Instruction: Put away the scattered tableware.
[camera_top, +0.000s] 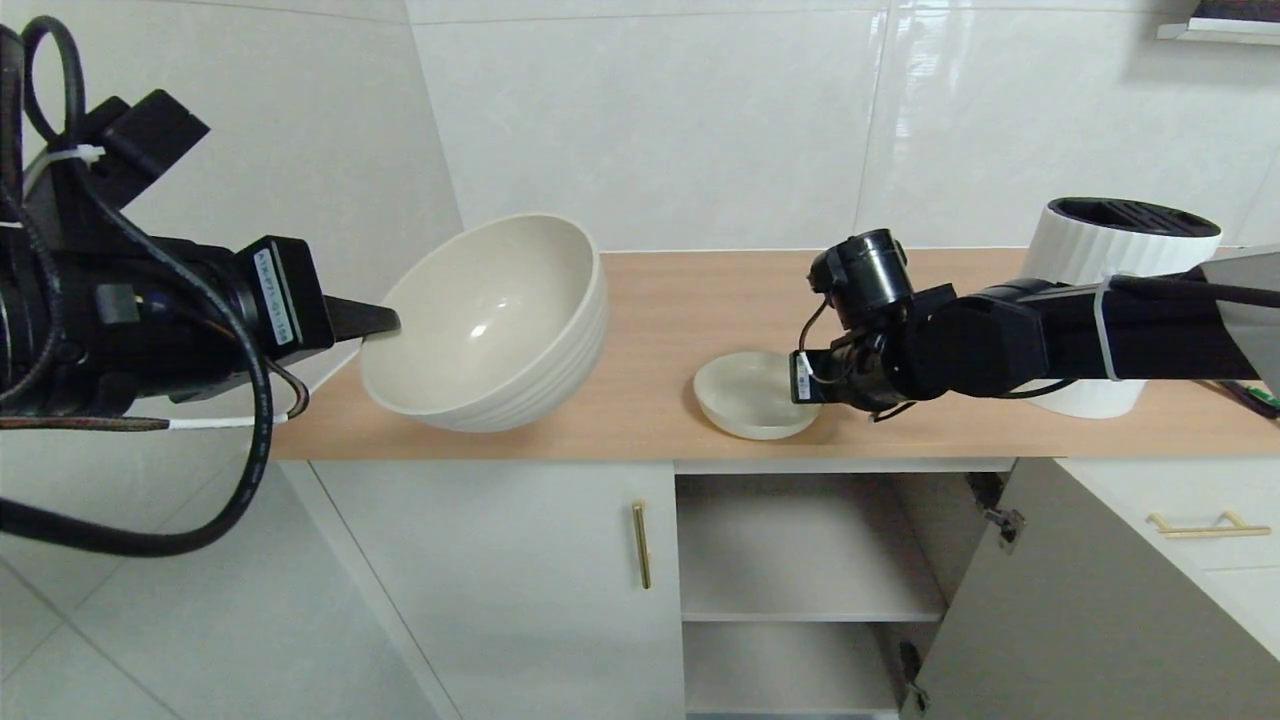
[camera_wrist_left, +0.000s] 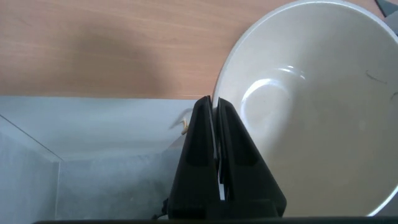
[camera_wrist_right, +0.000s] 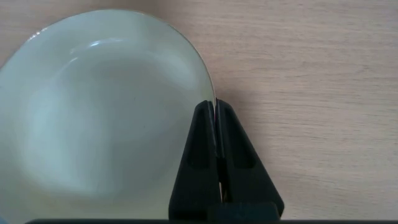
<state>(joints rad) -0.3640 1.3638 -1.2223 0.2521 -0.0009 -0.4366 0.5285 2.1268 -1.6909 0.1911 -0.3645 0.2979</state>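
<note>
While the cream bowl hangs tilted over the table's left end, its rim pinched in the left tool, the small dish lies near the front edge, its rim clamped by the right tool.

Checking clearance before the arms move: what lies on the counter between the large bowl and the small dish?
Nothing. In the head view, only bare wooden countertop separates the large bowl from the small dish.
</note>
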